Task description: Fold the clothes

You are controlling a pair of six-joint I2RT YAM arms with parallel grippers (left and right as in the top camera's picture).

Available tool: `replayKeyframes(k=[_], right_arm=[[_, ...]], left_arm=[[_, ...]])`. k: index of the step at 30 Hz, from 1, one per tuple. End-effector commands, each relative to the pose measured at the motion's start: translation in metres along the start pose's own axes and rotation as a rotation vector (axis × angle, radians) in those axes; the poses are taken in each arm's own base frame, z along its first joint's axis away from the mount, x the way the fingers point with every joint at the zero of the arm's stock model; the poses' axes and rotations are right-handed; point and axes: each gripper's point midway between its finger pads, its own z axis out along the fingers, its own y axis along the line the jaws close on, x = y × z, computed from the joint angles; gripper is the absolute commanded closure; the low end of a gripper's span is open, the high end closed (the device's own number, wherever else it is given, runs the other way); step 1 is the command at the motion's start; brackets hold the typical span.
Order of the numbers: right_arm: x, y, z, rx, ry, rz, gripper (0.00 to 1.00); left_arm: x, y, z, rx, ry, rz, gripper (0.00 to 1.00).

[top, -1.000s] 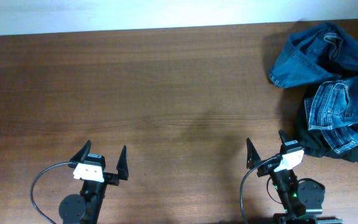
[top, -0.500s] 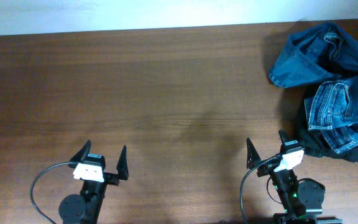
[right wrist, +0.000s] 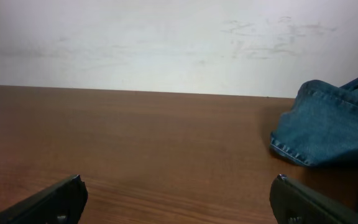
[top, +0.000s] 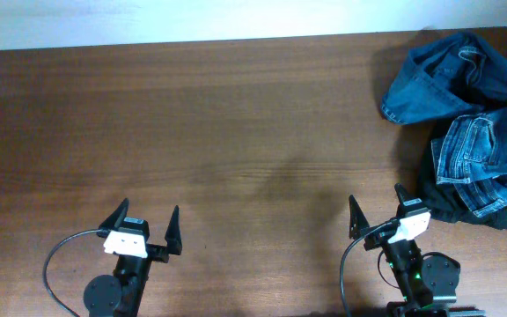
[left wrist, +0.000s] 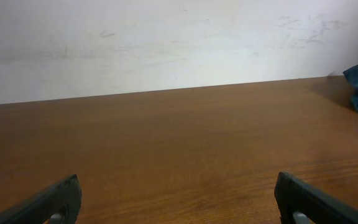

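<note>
Left pincer (top: 150, 208) and right pincer (top: 375, 194) gape wide, empty. I see jeans (top: 478, 106) cropped at the edge, covering most of a black garment (top: 443, 204). Nothing has moved.

Jeans (top: 473, 106): medium-blue denim with pale stitched seams, unfolded, crumpled in a loose heap at the far right of the table (top: 236, 132), running off the right edge of the overhead view. One hemmed end points left. Black garment (top: 443, 207): soft fabric, mostly covered by the near side of the jeans, dark edge showing near-left.
</note>
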Motion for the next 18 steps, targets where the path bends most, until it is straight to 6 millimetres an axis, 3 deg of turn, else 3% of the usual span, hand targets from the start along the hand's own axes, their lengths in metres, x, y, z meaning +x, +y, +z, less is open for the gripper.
replayKeyframes(k=[1,6,11,16,18], right_arm=[[0.002,-0.002,0.000,0.011,0.003,0.009,0.01],[-0.002,0.004,0.000,-0.023,-0.014,0.005,0.01],[-0.012,0.049,-0.008,-0.292,-0.050,-0.018,0.01],[-0.018,0.080,-0.021,-0.485,-0.080,-0.046,0.01],[-0.034,0.094,-0.031,-0.569,-0.151,-0.091,0.01]], left_arm=[[0.001,0.002,0.000,-0.010,-0.002,0.012,0.01],[0.001,0.002,0.000,-0.010,-0.002,0.012,0.01],[0.001,0.002,0.000,-0.010,-0.002,0.012,0.01],[0.001,0.002,0.000,-0.010,-0.002,0.012,0.01],[0.001,0.002,0.000,-0.010,-0.002,0.012,0.01]])
